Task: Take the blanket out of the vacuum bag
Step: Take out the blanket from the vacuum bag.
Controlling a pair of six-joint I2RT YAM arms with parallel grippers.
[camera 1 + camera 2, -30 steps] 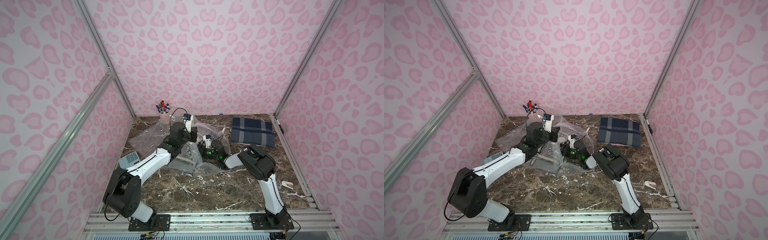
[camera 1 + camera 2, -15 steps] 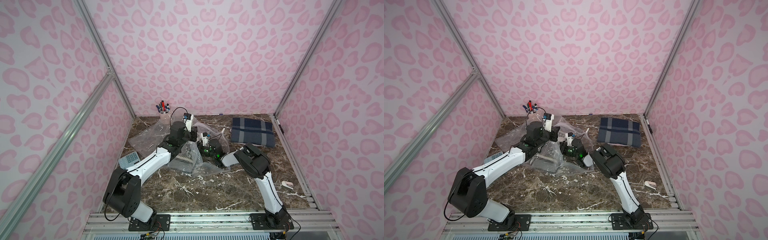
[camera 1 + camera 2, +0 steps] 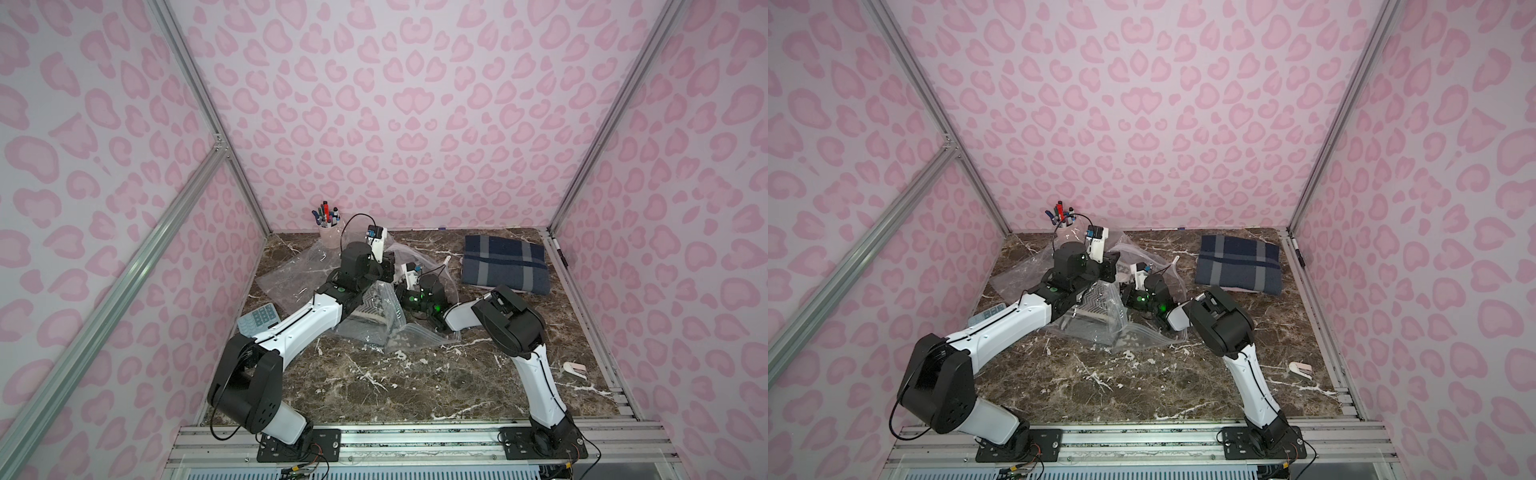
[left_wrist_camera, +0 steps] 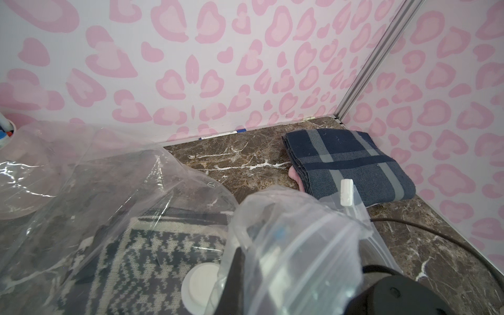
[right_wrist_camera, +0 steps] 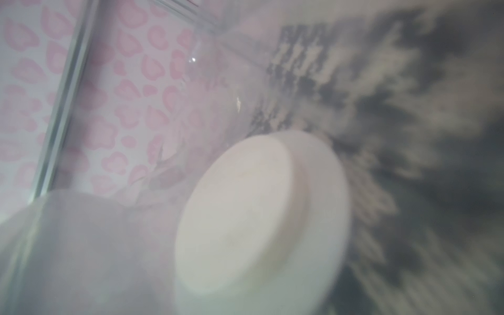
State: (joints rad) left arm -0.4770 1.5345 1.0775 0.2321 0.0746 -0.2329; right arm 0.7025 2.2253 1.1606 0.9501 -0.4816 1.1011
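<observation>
Left pincer (image 3: 392, 272) is clamped fully shut with film of the big crinkly clear plastic vacuum bag (image 3: 370, 328) bunched over it. I read that as a pinch on the film, tenting the bag up. Right pincer (image 3: 401, 293) is closed too, but its wrist view is blur, so I can't tell if it has film, fabric or nothing. The round white valve disc (image 5: 245, 218) is right in front of it. The black-and-cream patterned knit blanket (image 4: 152, 253) is inside the bag, low on the brown marble counter (image 3: 415, 382).

Risks:
- If right has only film, any pull drags the bag and the blanket rides along.
- Film could slip or tear at my left pinch.
- The rigid valve could snag the knit.
- A swinging bag could tip the pale cup of pens (image 3: 330, 237) just behind it.
</observation>
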